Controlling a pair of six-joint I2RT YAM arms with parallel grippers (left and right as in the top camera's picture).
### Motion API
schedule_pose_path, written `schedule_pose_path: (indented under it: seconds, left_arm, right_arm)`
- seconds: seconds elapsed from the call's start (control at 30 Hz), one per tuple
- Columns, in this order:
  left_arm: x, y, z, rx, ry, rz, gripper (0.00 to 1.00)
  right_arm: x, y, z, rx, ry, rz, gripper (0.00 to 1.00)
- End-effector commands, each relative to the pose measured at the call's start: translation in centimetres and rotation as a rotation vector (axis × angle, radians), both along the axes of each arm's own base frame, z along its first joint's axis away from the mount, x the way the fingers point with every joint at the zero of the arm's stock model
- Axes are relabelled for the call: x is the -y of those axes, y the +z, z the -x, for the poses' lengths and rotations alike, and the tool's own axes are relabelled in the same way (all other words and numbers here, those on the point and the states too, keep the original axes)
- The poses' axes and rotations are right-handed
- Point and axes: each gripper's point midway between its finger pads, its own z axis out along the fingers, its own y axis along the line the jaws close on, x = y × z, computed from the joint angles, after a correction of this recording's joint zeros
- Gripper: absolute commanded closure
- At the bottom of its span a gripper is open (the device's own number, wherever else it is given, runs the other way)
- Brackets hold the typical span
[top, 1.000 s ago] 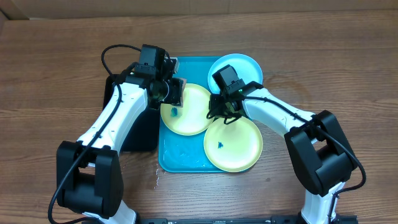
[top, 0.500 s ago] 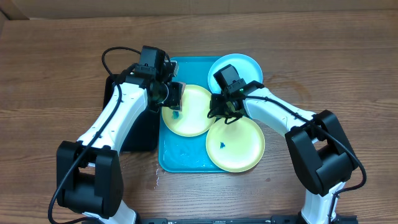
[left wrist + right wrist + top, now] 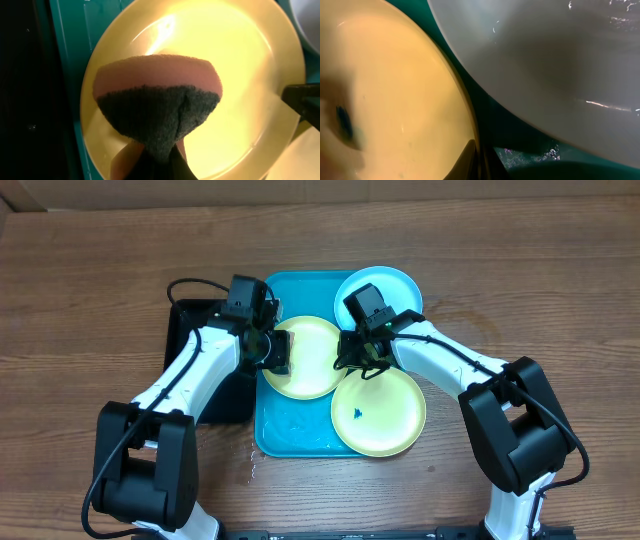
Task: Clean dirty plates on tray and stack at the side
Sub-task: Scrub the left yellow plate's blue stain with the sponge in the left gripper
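Wooden table (image 3: pixel 520 270): two trays (image 3: pixel 290 435), three plates (image 3: pixel 378 415); left hand (image 3: pixel 278 352) tight around one sponge (image 3: pixel 157 105), right hand (image 3: pixel 362 365) tight on a plate rim.

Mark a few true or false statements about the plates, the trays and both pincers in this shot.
1. The left pincer holds a sponge over a yellow-green plate. True.
2. All three plates are yellow-green. False: one is a light blue plate.
3. The right pincer is shut on that yellow-green plate's rim. True.
4. The plates are stacked in one pile. False: they lie spread on the turquoise tray, overlapping only at their edges.
5. Nothing lies beside the turquoise tray. False: a black tray lies on the left arm's side.
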Motion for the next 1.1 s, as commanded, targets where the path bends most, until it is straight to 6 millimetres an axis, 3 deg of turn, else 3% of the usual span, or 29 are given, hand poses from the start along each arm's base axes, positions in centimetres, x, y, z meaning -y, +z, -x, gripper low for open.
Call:
schedule_pose_path:
  seconds: [0.0,0.13,0.3,0.37,0.43,0.57,0.8,0.9,1.07]
  left_arm:
    - [-0.1,-1.2,0.5,-0.017,0.032,0.001,0.96]
    - [0.0,-2.1,0.6,-0.021,0.030,0.000,0.96]
    - [0.1,-5.3,0.8,-0.082,0.029,-0.012,0.96]
    - [1.0,-6.1,0.9,-0.106,0.010,0.035,0.96]
    - [1.8,-5.7,0.7,-0.099,-0.014,0.079,0.96]
    - [4.5,-2.5,-0.6,-0.059,-0.101,0.219,0.96]
    - [4.9,3.8,-2.8,-0.035,-0.101,0.217,0.96]
    - [3.4,3.7,-2.9,-0.039,-0.072,0.118,0.96]
    - [0.5,0.8,-2.0,-0.063,-0.007,-0.068,0.96]
  right_arm:
    - [0.3,0.1,-0.1,0.007,-0.001,0.006,0.96]
    - [0.3,0.1,-0.1,0.008,-0.001,0.006,0.96]
    - [0.3,0.1,-0.1,0.008,-0.001,0.006,0.96]
    - [0.3,0.1,-0.1,0.008,-0.001,0.006,0.96]
    - [0.3,0.1,-0.1,0.008,-0.001,0.006,0.96]
    - [0.3,0.1,-0.1,0.007,-0.001,0.006,0.96]
    - [0.3,0.1,-0.1,0.007,-0.001,0.006,0.96]
    - [0.3,0.1,-0.1,0.007,-0.001,0.006,0.95]
    - [0.3,0.1,-0.1,0.007,-0.001,0.006,0.94]
